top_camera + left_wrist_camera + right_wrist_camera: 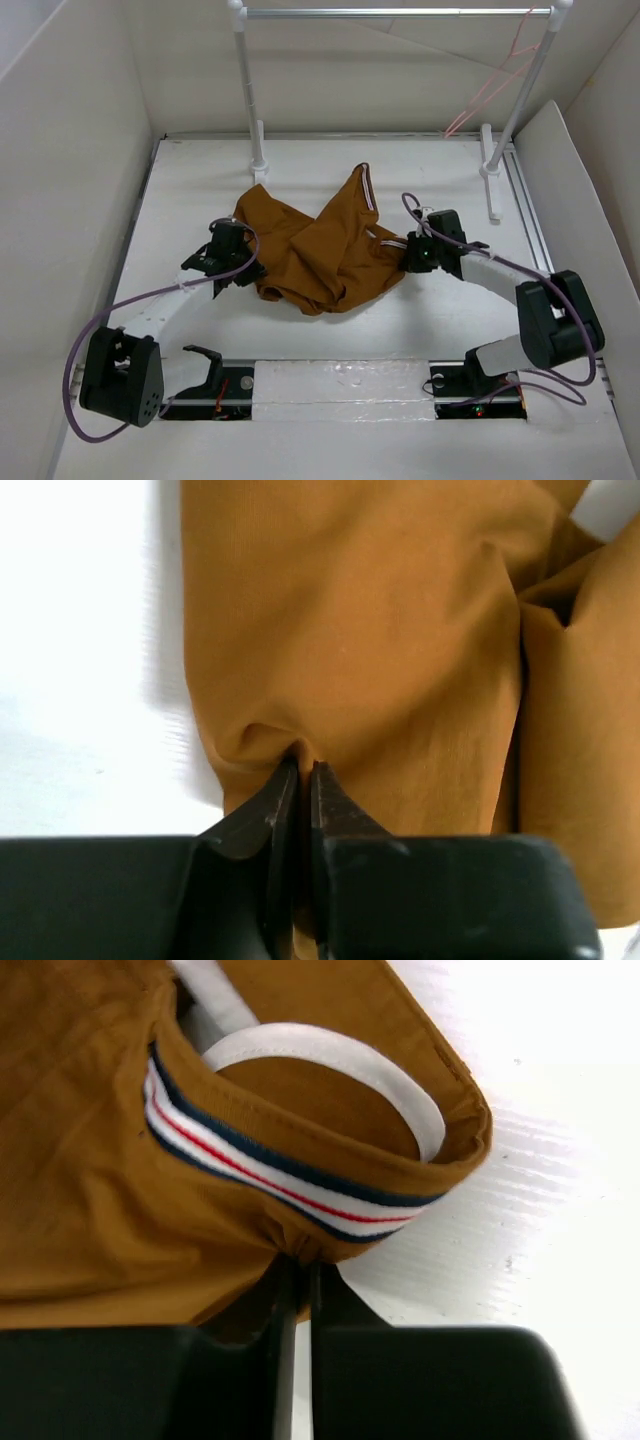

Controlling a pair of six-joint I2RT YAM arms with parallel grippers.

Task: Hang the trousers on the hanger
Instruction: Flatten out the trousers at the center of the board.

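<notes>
The trousers [320,250] lay crumpled at the centre of the desk [380,330]. The left claw [303,770] was clamped on a pinched fold of cloth at their left edge. The right claw [300,1265] was clamped on cloth just below the striped waistband trim [270,1175] at their right edge. The hanger [490,90] hung from the rail [400,13] at back right, well apart from the trousers.
</notes>
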